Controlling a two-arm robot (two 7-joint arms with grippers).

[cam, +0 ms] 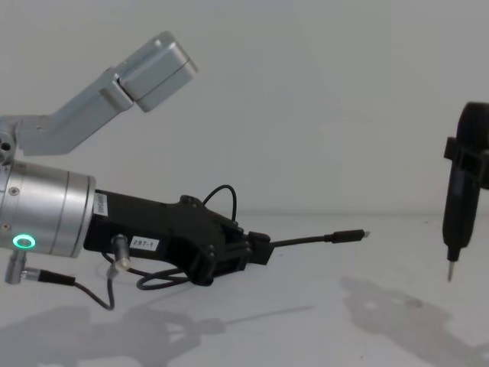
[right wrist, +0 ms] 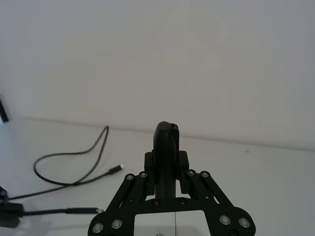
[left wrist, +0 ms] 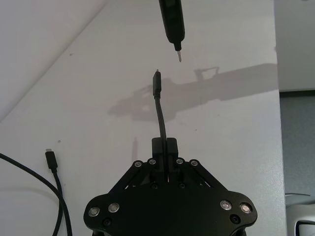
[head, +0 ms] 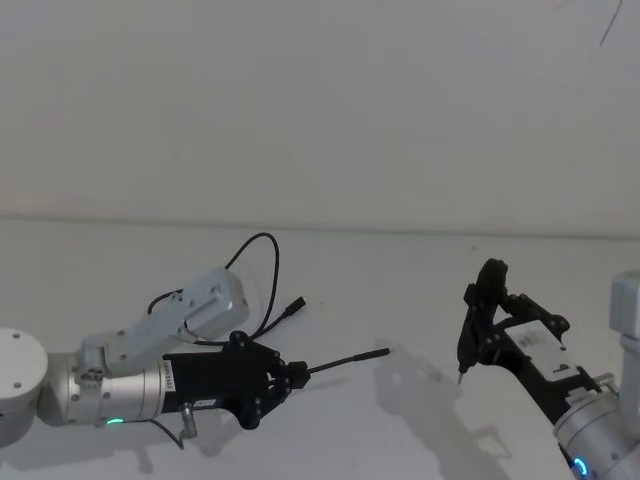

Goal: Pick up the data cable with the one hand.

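The left gripper (head: 298, 374) lies low at about 7 o'clock on the white table (head: 400, 270) in the head view. In the chest view its silver wrist shows a green ring (cam: 24, 241) and its black body carries a small white label (cam: 144, 243). Its fingers are closed tight on the data cable (head: 345, 361), pinching it a short way behind one plug (cam: 348, 235). That gripped stretch juts straight out of the fingertips toward 3 o'clock, tilted slightly upward, and hangs clear of the table with its thin shadow beneath it. Behind the grip, the rest of the cable runs back toward 12 o'clock, curves in a loop and comes round again. The second plug (head: 297, 303) lies on the table at 12 o'clock from the fingertips, near them but not touching. The right gripper (head: 485, 305) stands at about 4 o'clock on the table, well apart from the left one. Its fingers are clamped on either side of a black pen-like tool (cam: 457, 200), which hangs nearly upright with its metal tip down and off the surface. In the left wrist view the held plug points toward that tip, with a clear gap between the two. Both arms throw dark shadows on the table below them.
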